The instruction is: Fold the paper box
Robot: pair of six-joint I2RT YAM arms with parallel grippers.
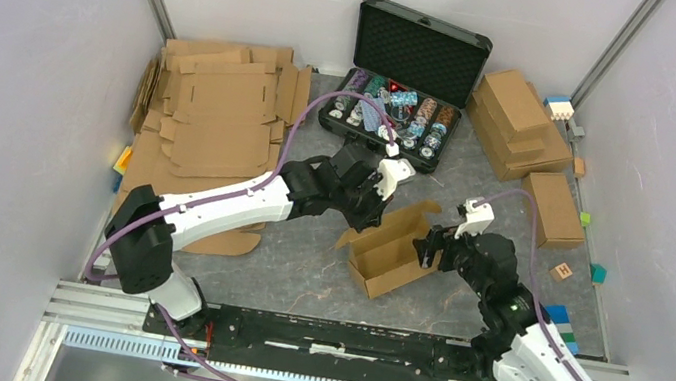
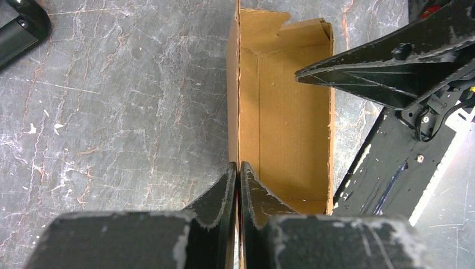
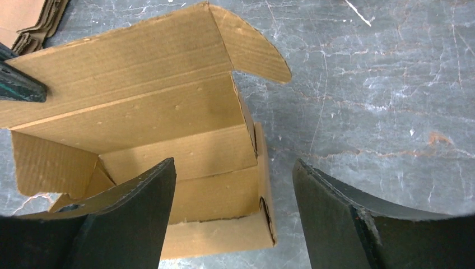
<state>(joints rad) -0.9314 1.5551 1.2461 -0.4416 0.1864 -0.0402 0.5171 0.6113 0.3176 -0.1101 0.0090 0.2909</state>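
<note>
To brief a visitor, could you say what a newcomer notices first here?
The half-folded paper box sits in the middle; the left gripper pinches one long wall, the right gripper stands open at its end. Behind it lies an open black case of chips, flat cardboard sheets to the left.

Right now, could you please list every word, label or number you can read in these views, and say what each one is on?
"H", as best I can tell: on the small wooden block on the right side.
Markings on the chips in the black case: too small to read.
The paper box and flat cardboard sheets: no print visible.
</note>
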